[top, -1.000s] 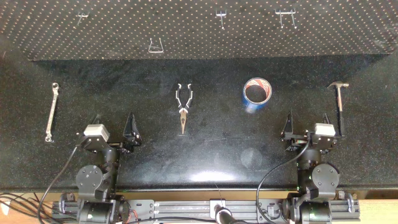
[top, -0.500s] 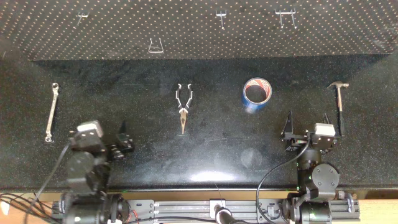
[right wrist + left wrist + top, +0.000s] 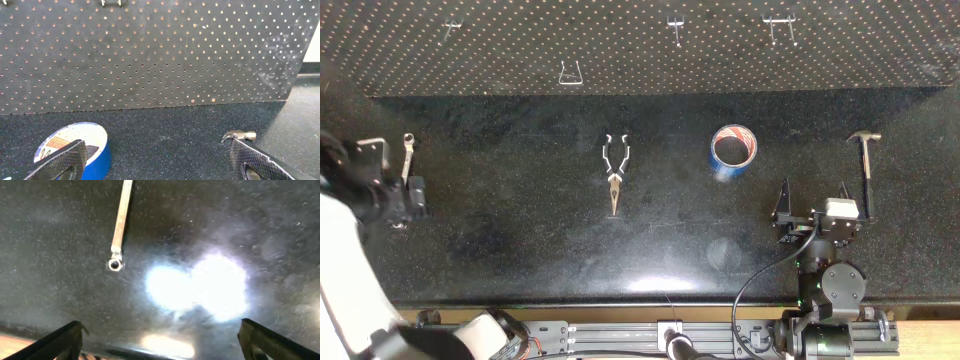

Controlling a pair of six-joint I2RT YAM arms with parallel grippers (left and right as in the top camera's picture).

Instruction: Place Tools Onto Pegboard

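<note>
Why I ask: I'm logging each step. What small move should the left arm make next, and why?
Probably ease the open left gripper forward and down over the wrench: it lies ahead of the fingers, not yet between them.

The black, speckled worktop (image 3: 520, 210) carried four things in a row, well apart: a wrench (image 3: 408, 150) at far left, pliers (image 3: 615, 172), a tape roll (image 3: 720, 165), and a hammer (image 3: 866, 165).

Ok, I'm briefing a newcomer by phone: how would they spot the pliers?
Start at the dotted pegboard, then drop to the middle of the black tabletop. The silver needle-nose pliers lie there, handles spread toward the board; nothing else there forks into two legs.
</note>
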